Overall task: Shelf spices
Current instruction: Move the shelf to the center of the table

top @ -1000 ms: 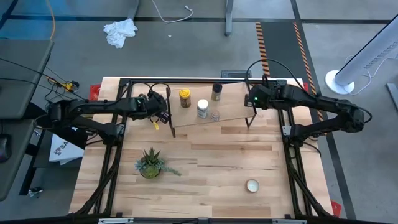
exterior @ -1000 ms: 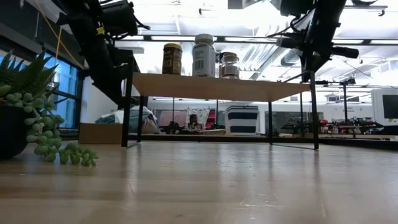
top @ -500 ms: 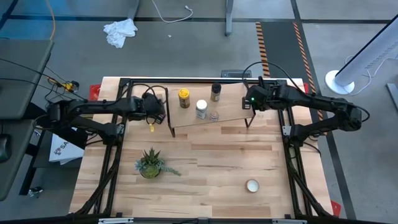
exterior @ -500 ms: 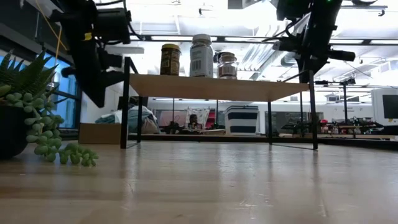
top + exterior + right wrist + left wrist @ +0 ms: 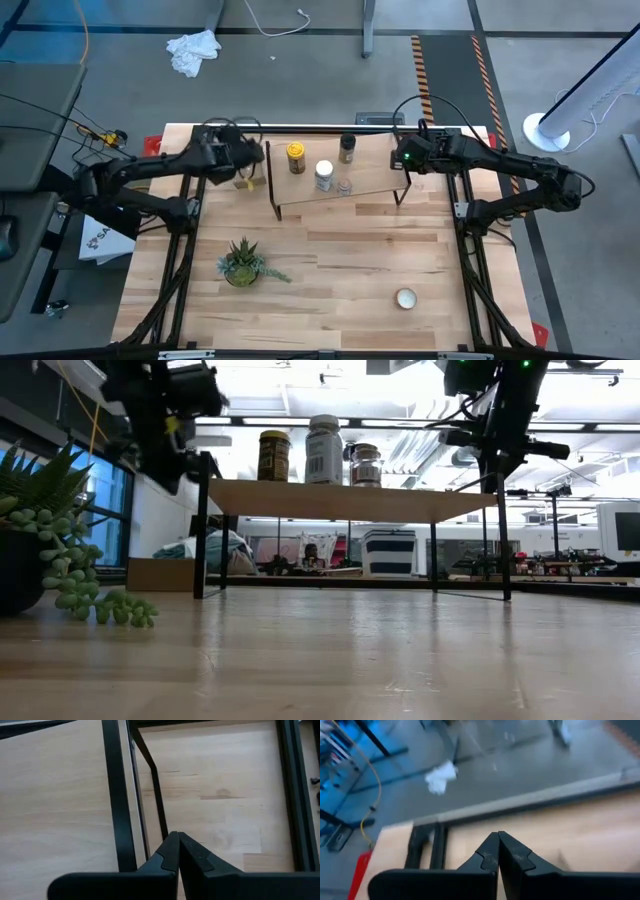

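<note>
The shelf [image 5: 335,172] has a light plank top on thin black legs and stands near the table's far edge. On it stand the mustard-yellow jar [image 5: 296,157], the white-capped jar [image 5: 325,175], the tiny pinkish jar [image 5: 345,186] and the dark jar [image 5: 347,148]; the low view shows the jars [image 5: 325,450] upright on the plank. My left gripper [image 5: 250,160] is shut and raised just off the shelf's left end; its wrist view [image 5: 498,840] looks over the far edge. My right gripper [image 5: 405,158] is shut over the shelf's right end frame [image 5: 112,795]. My left gripper touches nothing. My right gripper [image 5: 178,837] points down, its shut tips over the black frame and leg [image 5: 159,805] at the shelf's right end. In the low view it merges with the top of the right leg [image 5: 502,490]; whether it touches I cannot tell.
A small potted plant [image 5: 242,262] stands on the near left and a flat round white tin [image 5: 405,298] on the near right. A black frame [image 5: 300,129] runs along the table's far edge. Bare wood lies between the shelf and the near edge.
My left gripper has risen from beside the shelf's left legs and moved toward the far-left, away from the shelf. The shelf's left end has slid slightly toward the table's left, jars still upright. My right gripper has stayed at the right end.
</note>
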Action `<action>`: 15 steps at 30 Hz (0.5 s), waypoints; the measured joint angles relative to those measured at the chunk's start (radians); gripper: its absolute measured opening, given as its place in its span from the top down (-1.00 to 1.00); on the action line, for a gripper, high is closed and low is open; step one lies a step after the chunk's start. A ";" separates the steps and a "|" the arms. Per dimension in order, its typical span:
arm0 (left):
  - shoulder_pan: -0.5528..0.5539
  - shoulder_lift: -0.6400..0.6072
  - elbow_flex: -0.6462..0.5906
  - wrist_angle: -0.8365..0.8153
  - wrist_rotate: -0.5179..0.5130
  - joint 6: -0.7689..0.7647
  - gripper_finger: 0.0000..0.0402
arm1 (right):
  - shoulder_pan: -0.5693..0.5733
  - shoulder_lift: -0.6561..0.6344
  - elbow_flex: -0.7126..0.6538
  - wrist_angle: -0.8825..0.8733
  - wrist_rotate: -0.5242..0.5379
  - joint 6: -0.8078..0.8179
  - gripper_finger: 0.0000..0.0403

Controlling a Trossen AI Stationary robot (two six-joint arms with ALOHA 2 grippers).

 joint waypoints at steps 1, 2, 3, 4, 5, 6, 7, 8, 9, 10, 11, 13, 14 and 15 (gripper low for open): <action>0.025 0.000 0.003 0.067 -0.004 0.062 1.00 | 0.000 0.000 0.000 0.000 -0.002 -0.005 1.00; 0.052 0.000 0.003 0.146 0.001 0.133 1.00 | 0.000 0.000 0.000 0.000 -0.006 -0.012 1.00; 0.079 0.001 0.003 0.231 0.014 0.207 1.00 | 0.000 0.000 0.000 0.000 -0.014 -0.018 1.00; 0.105 0.003 0.003 0.322 0.035 0.284 1.00 | 0.000 0.000 0.000 0.000 -0.020 -0.025 1.00; 0.133 0.005 0.003 0.406 0.061 0.364 1.00 | 0.000 0.000 0.000 0.000 -0.025 -0.039 1.00; 0.159 0.007 0.003 0.487 0.095 0.439 1.00 | 0.000 0.000 0.000 0.000 -0.032 -0.049 1.00; 0.185 0.010 0.003 0.563 0.136 0.509 1.00 | 0.001 0.000 0.000 -0.001 -0.038 -0.064 1.00; 0.209 0.014 0.004 0.633 0.185 0.570 1.00 | 0.002 0.000 0.000 -0.004 -0.041 -0.080 1.00; 0.233 0.018 0.004 0.686 0.235 0.622 1.00 | 0.002 0.000 0.000 -0.007 -0.044 -0.094 1.00; 0.256 0.024 0.005 0.726 0.289 0.660 1.00 | 0.002 0.000 0.000 -0.012 -0.048 -0.109 1.00; 0.276 0.032 0.005 0.750 0.346 0.686 1.00 | 0.002 0.000 0.000 -0.017 -0.054 -0.122 1.00; 0.310 0.055 0.005 0.762 0.473 0.709 1.00 | 0.002 0.000 0.000 -0.030 -0.074 -0.149 1.00; 0.324 0.069 0.005 0.757 0.539 0.710 1.00 | 0.002 0.000 0.000 -0.036 -0.085 -0.158 1.00; 0.334 0.084 0.005 0.753 0.598 0.712 1.00 | 0.004 0.000 0.000 -0.040 -0.089 -0.168 1.00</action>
